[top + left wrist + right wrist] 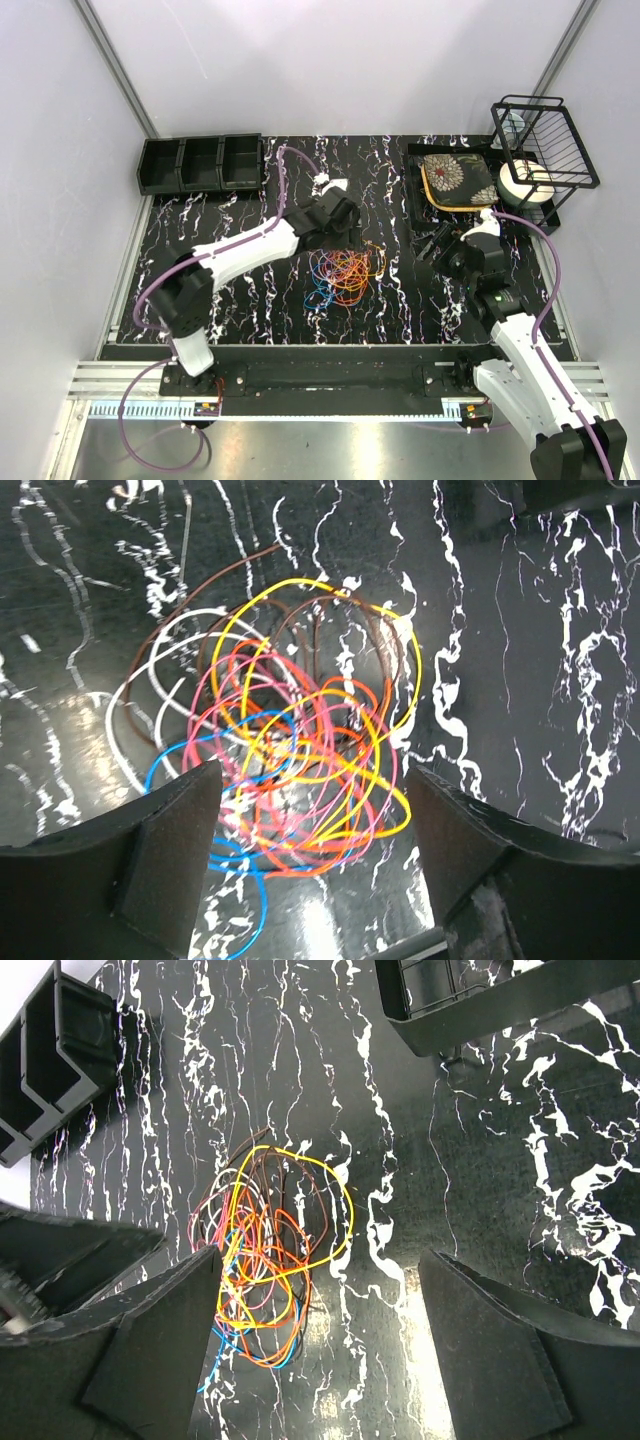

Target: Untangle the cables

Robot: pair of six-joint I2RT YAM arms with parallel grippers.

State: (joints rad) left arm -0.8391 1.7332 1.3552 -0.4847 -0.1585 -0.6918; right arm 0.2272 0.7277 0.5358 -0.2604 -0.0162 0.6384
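A loose knot of thin cables (300,770), with yellow, orange, pink, blue, white and brown loops laid over one another, lies flat on the black, white-veined worktop (250,290), roughly at its middle and a little toward the robot. No loop has been pulled free; the strands cross most thickly at the heart of the knot, while a white loop, a blue loop and a large yellow loop stray out at its edges. The left gripper (338,232) hangs just over the far side of the tangle, pointing down at it, its fingers (170,860) spread wide and holding nothing. Seen from its wrist, the knot sits between the two fingers, so it looks placed to come down on one strand, though none is touched. The right gripper (450,255) waits near the tangle's right side, apart from it, its fingers (500,1350) also wide apart and empty. It seems held ready to take a second strand or pin the bundle. Close around the tangle the worktop carries nothing else, so no object blocks either arm; the likely trouble is the cables themselves, since a wide pinch here may catch several at once. Well to the far left of the tangle stands a black bin (200,163) with three compartments. Well to its far right is a black tray (415,205) bearing a flower-patterned square piece (457,180), and beyond that a black wire rack (545,140) with a white round thing (525,183) beneath it.
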